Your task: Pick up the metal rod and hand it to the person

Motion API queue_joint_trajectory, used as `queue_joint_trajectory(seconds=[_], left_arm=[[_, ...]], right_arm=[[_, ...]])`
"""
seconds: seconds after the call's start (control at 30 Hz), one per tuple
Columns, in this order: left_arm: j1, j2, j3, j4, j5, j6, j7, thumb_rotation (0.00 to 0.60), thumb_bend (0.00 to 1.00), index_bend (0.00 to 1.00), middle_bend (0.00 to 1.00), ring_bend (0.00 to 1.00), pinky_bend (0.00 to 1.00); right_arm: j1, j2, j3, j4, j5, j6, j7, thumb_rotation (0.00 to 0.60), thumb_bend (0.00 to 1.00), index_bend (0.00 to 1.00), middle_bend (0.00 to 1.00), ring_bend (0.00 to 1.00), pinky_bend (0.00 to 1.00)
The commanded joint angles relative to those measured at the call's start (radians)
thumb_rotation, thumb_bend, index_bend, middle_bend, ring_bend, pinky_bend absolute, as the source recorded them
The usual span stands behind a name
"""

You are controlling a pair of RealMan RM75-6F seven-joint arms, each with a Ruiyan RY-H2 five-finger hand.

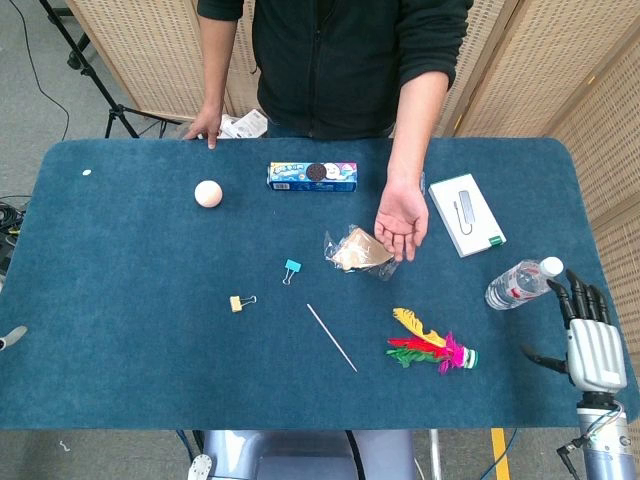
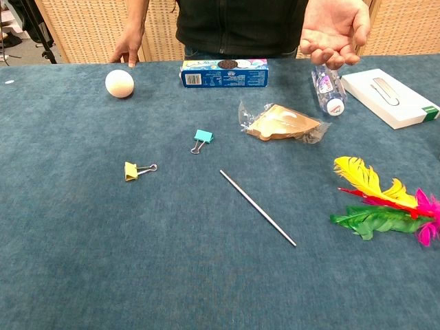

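Nearest the camera lay the metal rod (image 2: 258, 207), flat on the blue table (image 1: 120, 380) and untouched, slanting away to the left of the right hand (image 1: 588, 335). That hand hovered at the table's near right corner with its fingers spread and nothing in them. The left hand was out of sight in both views.

Reaching well would likely mean travelling leftward, coming down over the rod's middle and pinching across its width, since so thin a thing on cloth would probably roll or slip from a loose grasp. The feather shuttlecock (image 1: 432, 349) lay directly between hand and rod, so a raised approach seemed wise. Just ahead of the hand lay a water bottle (image 1: 520, 283). Farther off, the person's open palm (image 1: 402, 224) waited beside a wrapped snack (image 1: 357, 251), with a white box (image 1: 466, 214) close by.
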State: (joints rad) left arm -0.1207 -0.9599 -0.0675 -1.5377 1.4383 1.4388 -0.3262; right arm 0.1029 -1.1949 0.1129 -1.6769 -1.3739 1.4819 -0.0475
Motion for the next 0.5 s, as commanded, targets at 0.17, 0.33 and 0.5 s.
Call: queue_joint_trajectory(seconds=[0.17, 0.33, 0.5], left_arm=[[0.001, 0.006, 0.001, 0.017, 0.006, -0.010, -0.036, 0.600, 0.13, 0.00, 0.00, 0.00, 0.00], [0.004, 0.009, 0.000, 0.022, 0.011, -0.005, -0.056, 0.600, 0.13, 0.00, 0.00, 0.00, 0.00], [0.005, 0.010, 0.000, 0.025, 0.017, -0.002, -0.063, 0.600, 0.13, 0.00, 0.00, 0.00, 0.00]], right_arm=[[-0.014, -0.033, 0.013, -0.002, -0.011, 0.064, -0.080, 0.600, 0.00, 0.11, 0.00, 0.00, 0.00], [-0.020, -0.042, 0.000, -0.010, -0.067, 0.090, -0.067, 0.600, 0.00, 0.11, 0.00, 0.00, 0.00], [-0.004, -0.031, -0.035, -0.027, -0.188, 0.092, -0.074, 0.600, 0.00, 0.12, 0.00, 0.00, 0.00]])
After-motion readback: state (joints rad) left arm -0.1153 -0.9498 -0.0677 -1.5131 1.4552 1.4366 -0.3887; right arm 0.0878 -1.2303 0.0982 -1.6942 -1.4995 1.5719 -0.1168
